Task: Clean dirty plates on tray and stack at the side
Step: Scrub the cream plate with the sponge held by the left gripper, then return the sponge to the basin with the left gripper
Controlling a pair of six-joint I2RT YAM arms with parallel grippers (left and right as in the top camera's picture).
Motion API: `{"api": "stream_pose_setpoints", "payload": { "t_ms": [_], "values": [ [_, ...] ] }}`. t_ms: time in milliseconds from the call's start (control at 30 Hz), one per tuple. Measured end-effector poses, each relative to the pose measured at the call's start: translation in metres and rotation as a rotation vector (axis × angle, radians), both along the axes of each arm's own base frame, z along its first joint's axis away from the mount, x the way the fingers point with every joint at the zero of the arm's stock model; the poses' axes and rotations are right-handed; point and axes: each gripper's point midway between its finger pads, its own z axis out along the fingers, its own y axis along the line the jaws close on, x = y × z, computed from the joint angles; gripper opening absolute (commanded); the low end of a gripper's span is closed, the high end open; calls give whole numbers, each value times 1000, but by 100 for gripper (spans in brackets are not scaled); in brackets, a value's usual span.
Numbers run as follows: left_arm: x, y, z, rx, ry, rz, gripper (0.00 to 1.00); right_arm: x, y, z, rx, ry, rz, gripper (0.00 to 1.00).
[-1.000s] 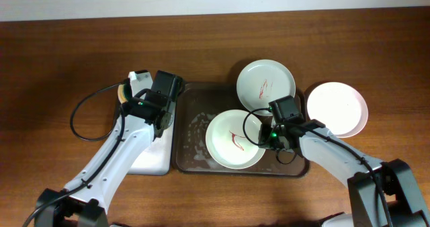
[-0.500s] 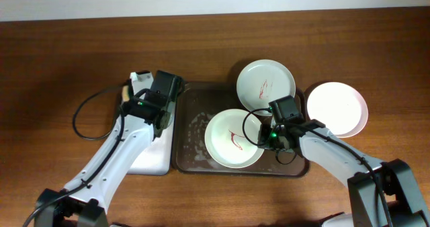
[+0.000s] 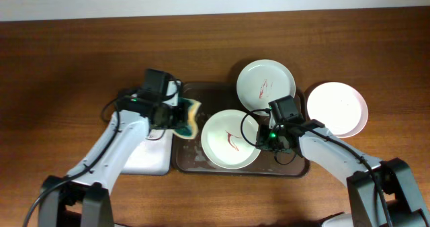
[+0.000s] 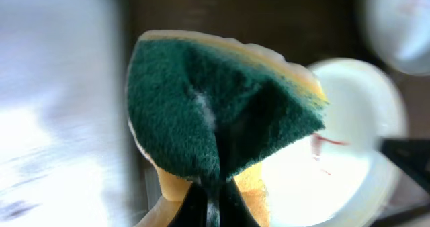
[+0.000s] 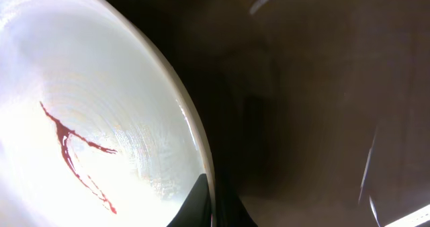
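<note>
A white plate with red scribbles [image 3: 228, 141] lies on the dark brown tray [image 3: 191, 161]; it also shows in the right wrist view [image 5: 87, 119] and the left wrist view [image 4: 336, 153]. My right gripper [image 3: 263, 138] is shut on its right rim [image 5: 213, 200]. My left gripper [image 3: 176, 114] is shut on a green and yellow sponge [image 3: 188, 117], held over the tray's left part, just left of the plate; the sponge fills the left wrist view [image 4: 215, 113]. A second scribbled plate [image 3: 266, 83] rests at the tray's far right corner. A third plate [image 3: 337, 109] sits on the table to the right.
A smaller white-lined tray [image 3: 149, 154] lies left of the brown tray, partly under my left arm. Foam [image 3: 195, 129] wets the brown tray's left side. Cables loop off both arms. The wooden table [image 3: 60, 72] extends to the left and back.
My left gripper has moved right from the white-lined tray to over the brown tray, with the sponge now visible in it. The held plate has shifted slightly left.
</note>
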Motion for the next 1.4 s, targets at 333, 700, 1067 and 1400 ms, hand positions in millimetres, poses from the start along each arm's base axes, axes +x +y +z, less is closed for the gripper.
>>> {"api": "stream_pose_setpoints", "payload": {
  "t_ms": [333,700,1067,1400],
  "values": [
    [-35,-110,-32,-85,97,-49,0,-1,2,0,9,5,3,4],
    [-52,-153,-62,-92,140,-25,0,-1,1,-1,8,6,3,4],
    [-27,-106,-61,206,-9,103,0,0,2,-1,9,5,2,4],
    [-29,-117,-13,139,-47,-56,0,0,2,-1,9,5,3,4]
  ]
}}
